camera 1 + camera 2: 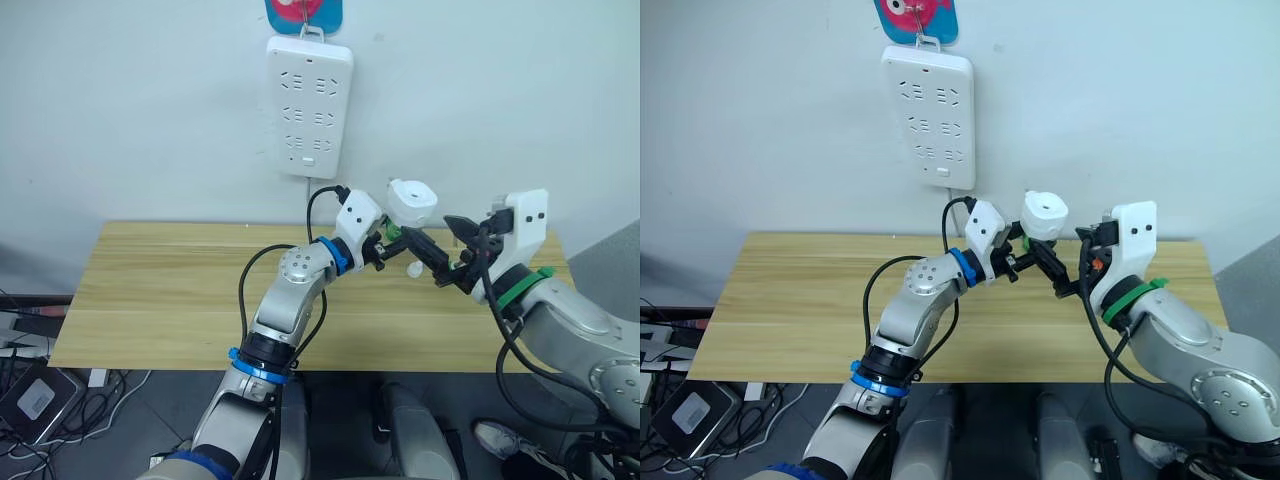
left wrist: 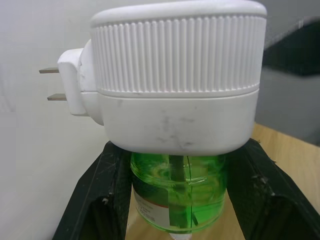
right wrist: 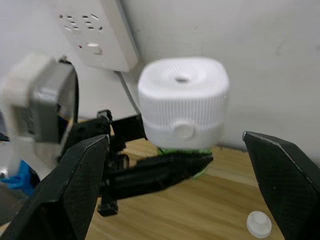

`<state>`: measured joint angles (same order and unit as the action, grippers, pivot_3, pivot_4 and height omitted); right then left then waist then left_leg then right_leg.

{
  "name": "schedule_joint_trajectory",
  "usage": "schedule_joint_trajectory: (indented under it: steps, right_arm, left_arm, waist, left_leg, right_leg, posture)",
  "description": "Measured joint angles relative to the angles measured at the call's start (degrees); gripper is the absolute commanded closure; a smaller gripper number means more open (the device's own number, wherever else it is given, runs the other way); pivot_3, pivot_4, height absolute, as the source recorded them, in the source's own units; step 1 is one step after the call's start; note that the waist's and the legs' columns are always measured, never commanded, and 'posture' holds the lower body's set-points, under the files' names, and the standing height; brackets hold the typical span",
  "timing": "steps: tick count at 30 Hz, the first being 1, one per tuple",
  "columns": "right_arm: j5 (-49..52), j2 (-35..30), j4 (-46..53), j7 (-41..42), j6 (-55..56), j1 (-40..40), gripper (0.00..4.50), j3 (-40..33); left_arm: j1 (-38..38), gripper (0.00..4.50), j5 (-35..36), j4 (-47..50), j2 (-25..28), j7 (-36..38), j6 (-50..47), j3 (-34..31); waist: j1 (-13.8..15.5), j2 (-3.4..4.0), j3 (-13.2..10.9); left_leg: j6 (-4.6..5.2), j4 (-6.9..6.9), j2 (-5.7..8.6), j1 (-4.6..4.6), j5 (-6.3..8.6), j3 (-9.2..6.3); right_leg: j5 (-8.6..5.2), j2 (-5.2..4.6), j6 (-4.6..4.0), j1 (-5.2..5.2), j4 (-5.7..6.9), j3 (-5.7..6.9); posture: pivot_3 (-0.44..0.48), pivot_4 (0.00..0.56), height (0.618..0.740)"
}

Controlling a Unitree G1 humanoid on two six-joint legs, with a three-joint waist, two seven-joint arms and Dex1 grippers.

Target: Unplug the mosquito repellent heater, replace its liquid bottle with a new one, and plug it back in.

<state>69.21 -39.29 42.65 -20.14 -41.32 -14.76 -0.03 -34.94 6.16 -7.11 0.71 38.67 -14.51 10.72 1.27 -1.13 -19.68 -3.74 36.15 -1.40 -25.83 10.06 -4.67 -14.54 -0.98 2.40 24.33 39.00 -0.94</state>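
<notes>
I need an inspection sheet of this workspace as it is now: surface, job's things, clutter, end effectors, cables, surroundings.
Surface: wooden table, bare wood in front.
Job's things: white heater unplugged, prongs free in the air; green bottle fitted under it.
Clutter: small white cap lying on the table.
End effectors: left end effector shut on the green bottle; right end effector open, fingers either side of the heater, not touching.
Cables: black cables on the arms.
Surroundings: white power strip hanging on the wall, sockets unoccupied.
</notes>
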Motion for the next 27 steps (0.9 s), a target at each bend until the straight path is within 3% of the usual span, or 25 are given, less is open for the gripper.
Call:
schedule_joint_trajectory:
  steps: [12,18,22,27]
  right_arm:
    - [-13.48,12.12,-6.02,3.29,0.10,-4.84,0.03,1.87]
    - [-15.96,14.90,-6.52,4.99,-1.58,-4.15,1.50,1.39]
    - [-16.37,16.43,-6.53,5.17,-2.27,-4.09,1.50,0.65]
    - [-16.54,18.65,-6.65,6.46,-3.03,-4.00,1.50,0.13]
  left_arm:
    - [0.13,2.28,1.85,0.01,1.23,3.07,-0.41,1.25]
    - [1.12,2.28,2.37,0.88,1.19,2.36,-1.51,1.53]
    - [1.12,2.28,2.73,0.89,1.35,2.06,-1.61,1.52]
    - [1.73,0.62,5.45,2.97,1.88,2.60,-3.95,0.77]
  waist:
    - [-0.18,0.07,0.31]
    - [-0.19,0.08,0.32]
    - [-0.15,0.08,0.34]
    - [-0.06,0.09,0.37]
  left_leg:
    - [0.02,-0.03,-0.01,0.04,-0.03,-0.01]
    - [0.02,-0.02,-0.02,0.05,-0.03,-0.02]
    - [0.03,-0.02,-0.02,0.06,-0.04,-0.01]
    - [0.03,-0.04,-0.03,0.06,-0.04,-0.02]
  right_leg:
    - [0.07,0.03,-0.12,-0.02,0.01,0.01]
    - [0.08,0.03,-0.13,-0.02,0.02,0.01]
    - [0.08,0.03,-0.13,-0.02,0.03,0.01]
    - [0.08,0.03,-0.14,-0.02,0.03,0.02]
  posture:
    - [0.095,0.263,0.740]
    - [0.107,0.267,0.740]
    - [0.116,0.265,0.740]
    - [0.146,0.250,0.740]
